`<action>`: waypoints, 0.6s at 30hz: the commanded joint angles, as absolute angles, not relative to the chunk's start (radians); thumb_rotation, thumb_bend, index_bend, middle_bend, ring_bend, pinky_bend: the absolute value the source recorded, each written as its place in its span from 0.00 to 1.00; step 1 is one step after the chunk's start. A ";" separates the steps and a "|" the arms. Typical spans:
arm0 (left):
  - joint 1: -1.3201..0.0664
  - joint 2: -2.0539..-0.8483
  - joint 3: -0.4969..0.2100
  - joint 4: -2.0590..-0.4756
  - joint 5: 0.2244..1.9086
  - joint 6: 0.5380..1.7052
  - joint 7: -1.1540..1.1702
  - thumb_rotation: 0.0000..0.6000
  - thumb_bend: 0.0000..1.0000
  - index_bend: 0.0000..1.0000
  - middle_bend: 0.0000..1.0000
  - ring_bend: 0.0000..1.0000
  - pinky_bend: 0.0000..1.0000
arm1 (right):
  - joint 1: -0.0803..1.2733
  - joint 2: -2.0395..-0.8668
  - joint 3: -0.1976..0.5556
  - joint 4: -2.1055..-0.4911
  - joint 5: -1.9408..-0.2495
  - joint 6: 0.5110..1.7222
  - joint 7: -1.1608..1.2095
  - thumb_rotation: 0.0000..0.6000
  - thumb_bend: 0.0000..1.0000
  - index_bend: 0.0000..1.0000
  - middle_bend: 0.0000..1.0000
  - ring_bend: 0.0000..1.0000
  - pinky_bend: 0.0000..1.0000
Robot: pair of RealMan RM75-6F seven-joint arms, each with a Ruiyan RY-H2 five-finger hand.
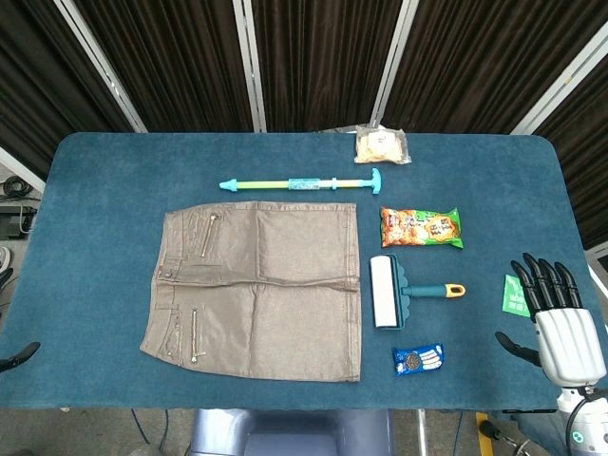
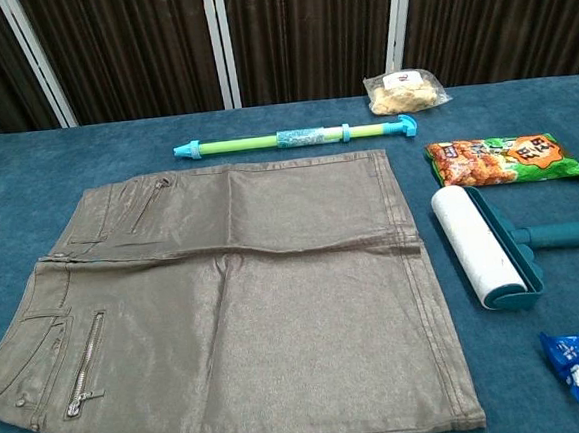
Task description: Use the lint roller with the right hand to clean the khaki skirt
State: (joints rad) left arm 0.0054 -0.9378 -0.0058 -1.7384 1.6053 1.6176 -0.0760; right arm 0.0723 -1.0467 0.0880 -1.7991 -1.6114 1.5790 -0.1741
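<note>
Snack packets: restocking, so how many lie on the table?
3: clear bag at the far edge, orange-green packet above the lint roller, blue packet below it.

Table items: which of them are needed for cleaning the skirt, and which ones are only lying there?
Needed:
- lint roller, beside the skirt's right edge
- khaki skirt, spread flat
- right hand, open, holding nothing

Only lying there:
- water squirter
- green snack packet
- blue cookie packet
- clear bag of snacks
- green card
</note>
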 commanded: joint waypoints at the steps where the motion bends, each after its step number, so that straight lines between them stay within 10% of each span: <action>1: 0.005 -0.938 -0.006 -1.738 1.605 1.617 -0.076 1.00 0.04 0.00 0.00 0.00 0.00 | 0.073 -1.047 0.088 -1.799 -1.611 1.578 -0.175 1.00 0.00 0.00 0.00 0.00 0.00; 9: 0.004 -0.938 -0.010 -1.740 1.597 1.615 -0.075 1.00 0.04 0.00 0.00 0.00 0.00 | 0.098 -1.058 0.078 -1.790 -1.585 1.507 -0.168 1.00 0.00 0.00 0.00 0.00 0.00; 18: -0.017 -0.955 -0.025 -1.740 1.561 1.576 -0.038 1.00 0.04 0.00 0.00 0.00 0.00 | 0.300 -1.122 0.105 -1.614 -1.503 1.156 -0.099 1.00 0.07 0.06 0.06 0.00 0.00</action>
State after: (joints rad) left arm -0.0141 -0.9513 -0.0216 -1.7397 1.5666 1.5797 -0.0454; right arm 0.2157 -1.0856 0.0922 -1.6945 -1.5394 1.2736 -0.1340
